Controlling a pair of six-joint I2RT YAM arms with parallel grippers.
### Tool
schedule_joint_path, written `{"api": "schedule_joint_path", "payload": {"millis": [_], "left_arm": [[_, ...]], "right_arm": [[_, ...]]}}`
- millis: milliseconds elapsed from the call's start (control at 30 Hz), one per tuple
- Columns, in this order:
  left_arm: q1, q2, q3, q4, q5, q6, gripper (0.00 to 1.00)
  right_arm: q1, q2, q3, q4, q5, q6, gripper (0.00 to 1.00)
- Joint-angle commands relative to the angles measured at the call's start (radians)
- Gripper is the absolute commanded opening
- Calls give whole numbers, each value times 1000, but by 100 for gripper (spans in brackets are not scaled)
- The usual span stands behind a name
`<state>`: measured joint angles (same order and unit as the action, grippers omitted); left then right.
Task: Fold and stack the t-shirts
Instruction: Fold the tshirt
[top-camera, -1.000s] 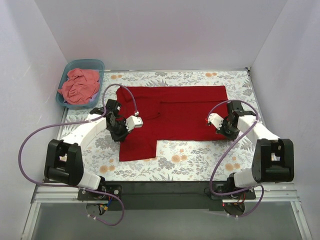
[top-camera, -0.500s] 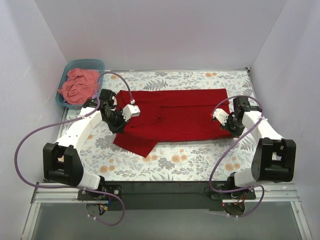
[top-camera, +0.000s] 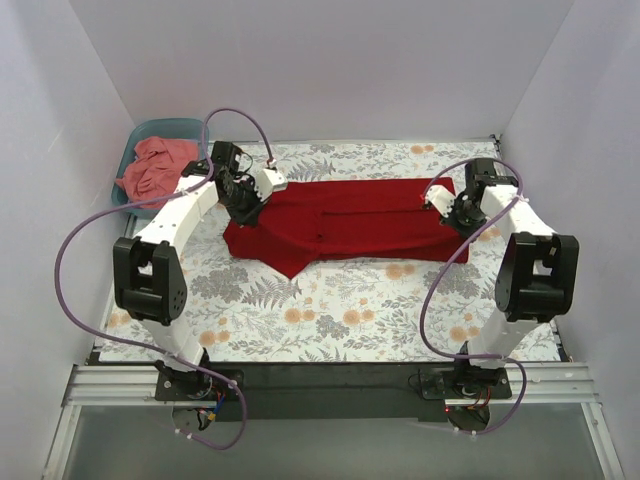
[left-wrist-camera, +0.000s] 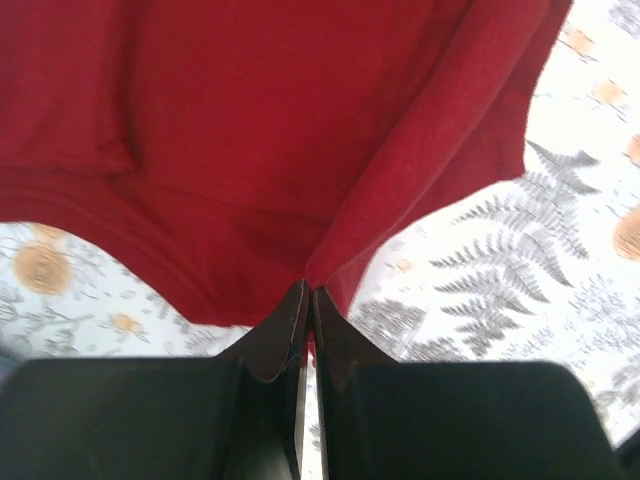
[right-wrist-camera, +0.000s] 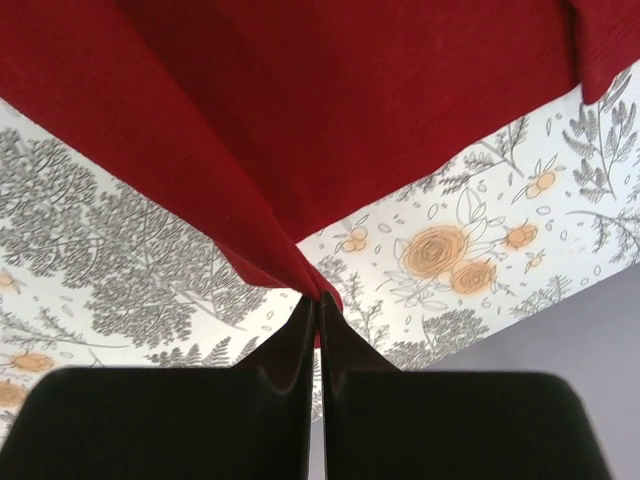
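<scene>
The left arm stretches far forward from its base, white links nearly straight, so that the left gripper (top-camera: 244, 203) sits at the left end of the deep crimson red cotton t-shirt (top-camera: 350, 218). In the left wrist view its black fingers (left-wrist-camera: 285, 330) are pressed together, pinching a raised fold of the red cloth. From that pinch the fabric fans away in two sloping sheets.

The right arm is stretched forward in the same way, and the right gripper (top-camera: 453, 213) is at the right end of that shirt. Its fingers (right-wrist-camera: 290, 345) are also closed tight, nipping a pointed pleat of the shirt's edge.

The crimson shirt lies as a long, narrow band on the flower-printed table top (top-camera: 330, 320). The grippers pull it between them, and a pointed flap juts toward the arm bases from its left part.

Beyond the shirt's left end, just past the left gripper, stands a teal plastic tub (top-camera: 160, 124). In it lies a crumpled salmon-pink cotton t-shirt (top-camera: 155, 170), heaped loosely, with the left arm partly hiding the side of the tub nearest the crimson shirt.
</scene>
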<state>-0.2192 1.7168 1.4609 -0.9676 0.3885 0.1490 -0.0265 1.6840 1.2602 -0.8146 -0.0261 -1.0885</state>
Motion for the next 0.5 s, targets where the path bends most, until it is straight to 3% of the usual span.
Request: {"api": "schedule_joint_path", "payload": {"millis": [0, 467], "left_arm": [[11, 58, 93, 32, -26, -14, 0], [29, 260, 302, 81, -36, -25, 0]], "right_arm": [[-9, 63, 85, -32, 3, -56, 1], [-12, 272, 315, -31, 18, -79, 1]]}}
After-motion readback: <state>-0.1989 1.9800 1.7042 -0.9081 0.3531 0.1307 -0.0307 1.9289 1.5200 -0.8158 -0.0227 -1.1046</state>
